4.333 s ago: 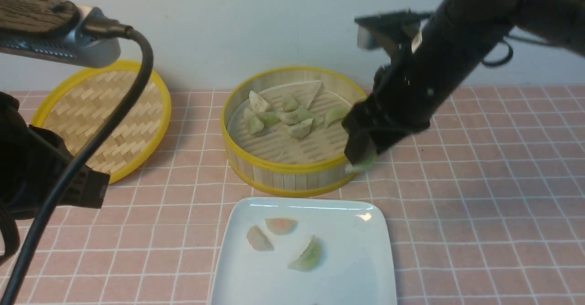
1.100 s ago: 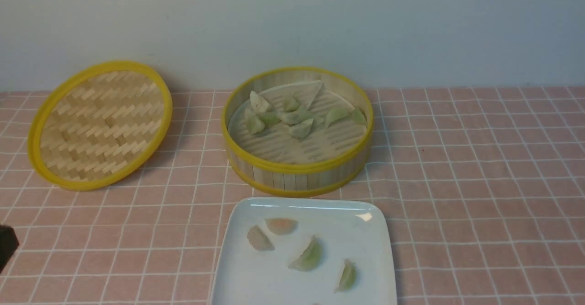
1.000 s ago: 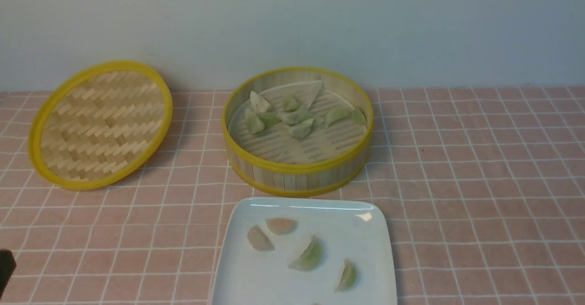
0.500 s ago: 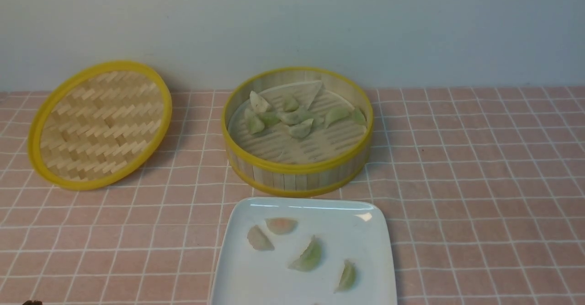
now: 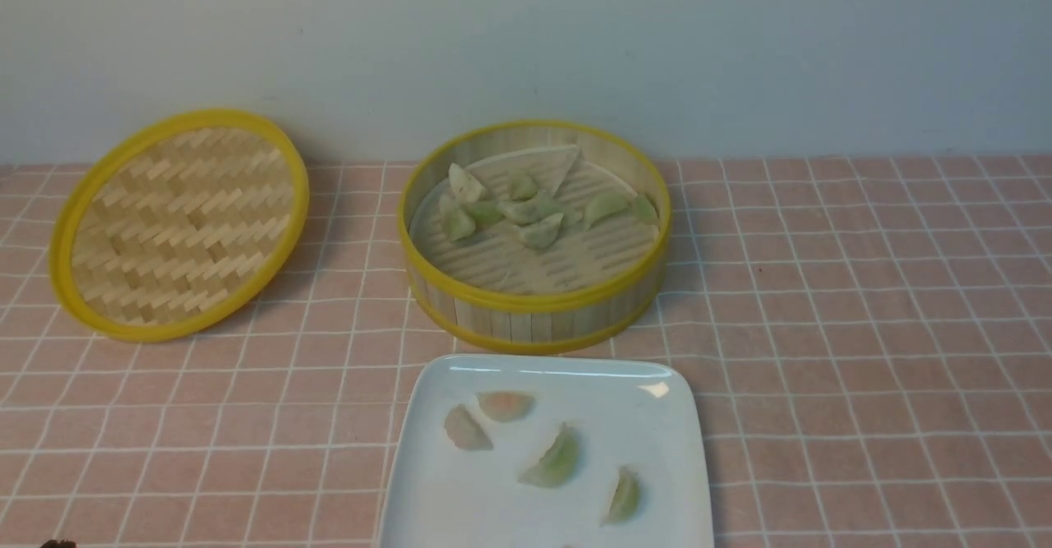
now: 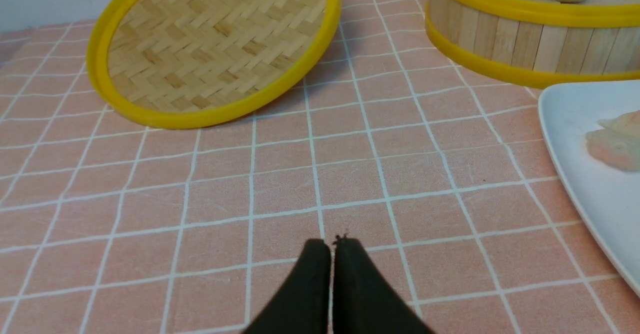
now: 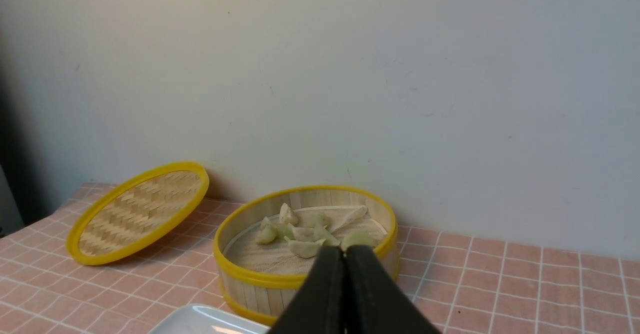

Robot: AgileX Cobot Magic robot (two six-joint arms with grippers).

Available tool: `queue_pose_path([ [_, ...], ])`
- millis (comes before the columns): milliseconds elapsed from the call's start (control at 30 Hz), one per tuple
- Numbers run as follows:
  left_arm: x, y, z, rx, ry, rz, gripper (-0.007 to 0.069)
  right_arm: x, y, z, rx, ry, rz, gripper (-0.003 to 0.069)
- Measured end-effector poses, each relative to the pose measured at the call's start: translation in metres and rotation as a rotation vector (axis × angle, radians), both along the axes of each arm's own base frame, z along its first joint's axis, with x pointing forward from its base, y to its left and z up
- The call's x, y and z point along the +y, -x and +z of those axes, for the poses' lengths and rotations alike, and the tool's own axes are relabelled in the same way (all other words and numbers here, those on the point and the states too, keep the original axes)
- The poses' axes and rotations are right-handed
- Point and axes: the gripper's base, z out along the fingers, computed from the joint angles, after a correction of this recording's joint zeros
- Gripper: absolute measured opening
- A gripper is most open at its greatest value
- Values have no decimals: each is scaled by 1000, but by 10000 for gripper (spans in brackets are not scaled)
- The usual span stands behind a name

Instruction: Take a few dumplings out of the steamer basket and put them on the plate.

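Both tools closed, empty (four dumplings on the plate).

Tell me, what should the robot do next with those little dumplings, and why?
Probably nothing more: rest. Four dumplings already lie on the white plate, which looks like "a few". Both the left claw and the right claw are shut, empty and away from the steamer basket.

It looked like a staged tabletop test set: a pink checked tablecloth against a bare pale wall.
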Motion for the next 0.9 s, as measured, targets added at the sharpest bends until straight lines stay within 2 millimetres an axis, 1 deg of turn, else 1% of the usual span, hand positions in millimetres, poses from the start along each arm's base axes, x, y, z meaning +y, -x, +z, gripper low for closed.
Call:
queue_pose_path([
  [167,0,0,0,0,0,0,-6,0,0,0,-4,2,2,-15],
  [267,0,0,0,0,0,0,-6,6,-2,-3,-34,-7,43,-15],
  [433,0,0,0,0,0,0,-6,17,-6,-12,-130,0,115,-15],
  [567,0,0,0,0,0,0,-6,21,-10,-21,-142,-12,127,-15],
  [633,0,0,0,0,0,0,-6,22,-14,-30,-122,2,108,-15],
  [733,0,0,0,1,0,0,-6,22,-21,-46,-77,33,14,-15],
  [767,0,0,0,1,0,0,-6,20,-25,-56,-43,52,-59,-15],
  [900,0,0,0,1,1,0,-6,14,-35,-97,112,102,-243,-15],
])
